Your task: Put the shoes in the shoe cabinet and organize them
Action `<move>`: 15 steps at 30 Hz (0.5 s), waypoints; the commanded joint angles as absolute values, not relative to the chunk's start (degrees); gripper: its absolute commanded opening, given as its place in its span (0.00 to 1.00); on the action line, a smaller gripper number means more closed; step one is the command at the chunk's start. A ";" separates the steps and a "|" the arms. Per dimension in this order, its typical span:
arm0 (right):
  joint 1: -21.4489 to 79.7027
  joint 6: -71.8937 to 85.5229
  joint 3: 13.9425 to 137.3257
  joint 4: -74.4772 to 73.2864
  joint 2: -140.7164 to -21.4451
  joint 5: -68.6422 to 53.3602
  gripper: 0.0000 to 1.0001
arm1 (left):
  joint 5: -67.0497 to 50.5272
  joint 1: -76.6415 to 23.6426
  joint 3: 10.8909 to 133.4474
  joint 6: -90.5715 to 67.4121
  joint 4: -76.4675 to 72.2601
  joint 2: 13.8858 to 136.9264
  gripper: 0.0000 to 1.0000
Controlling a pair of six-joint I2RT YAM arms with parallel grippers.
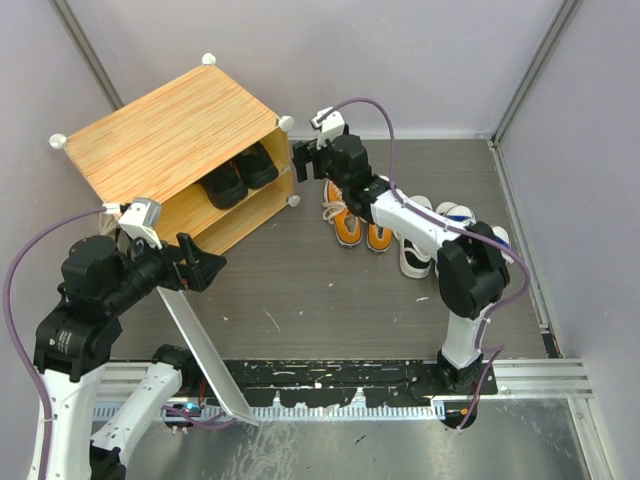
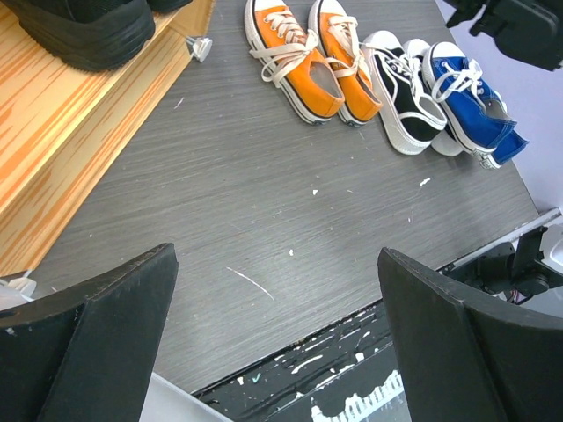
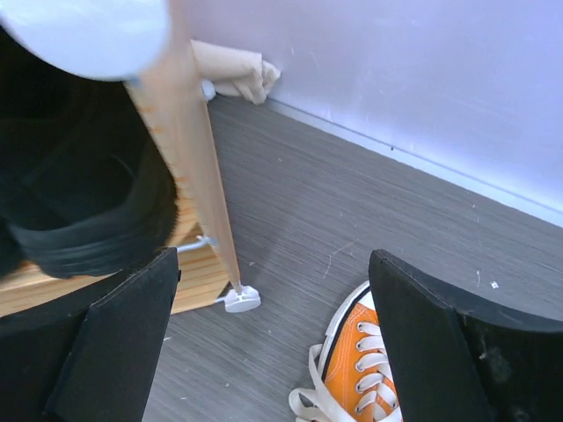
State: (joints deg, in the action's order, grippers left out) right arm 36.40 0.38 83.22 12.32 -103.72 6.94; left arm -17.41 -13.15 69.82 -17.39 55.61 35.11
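From above, the shoe cabinet [image 1: 170, 125] sits at the far left of the grey table [image 1: 300, 290], its striped wood-grain top tilted toward the corner and its open front facing the middle. A pair of black shoes [image 1: 238, 172] stands on its inner shelf. The right gripper [image 1: 302, 160] hovers just beside the cabinet's right front corner. Behind that arm, a row of shoes waits on the table: an orange pair [image 1: 360, 228], then black-and-white lace-ups [image 1: 415, 255], then a blue pair [image 1: 457, 213] farthest right. The left gripper [image 1: 205, 264] hangs in front of the cabinet, next to a long white panel [image 1: 200, 345] that slants toward the near edge. In the left wrist view, its two dark fingers [image 2: 97, 352] stand wide apart over bare table with nothing between them; the shelf and shoe row lie beyond. In the right wrist view, its fingers [image 3: 114, 352] also stand wide apart and hold nothing. A black shoe on the shelf lies behind its left finger, the cabinet's white foot knob [image 3: 239, 301] sits between the fingers, and one orange shoe is below.
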 commanded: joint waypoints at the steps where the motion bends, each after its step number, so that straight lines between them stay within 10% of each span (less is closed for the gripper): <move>1: 35.78 -1.47 86.12 20.22 -106.63 -0.62 0.91 | -18.17 -13.13 69.97 -17.41 53.43 36.32 0.98; 15: 35.68 -2.21 92.29 27.76 -116.75 -2.32 0.72 | -17.33 -13.14 70.48 -15.49 54.21 38.14 0.98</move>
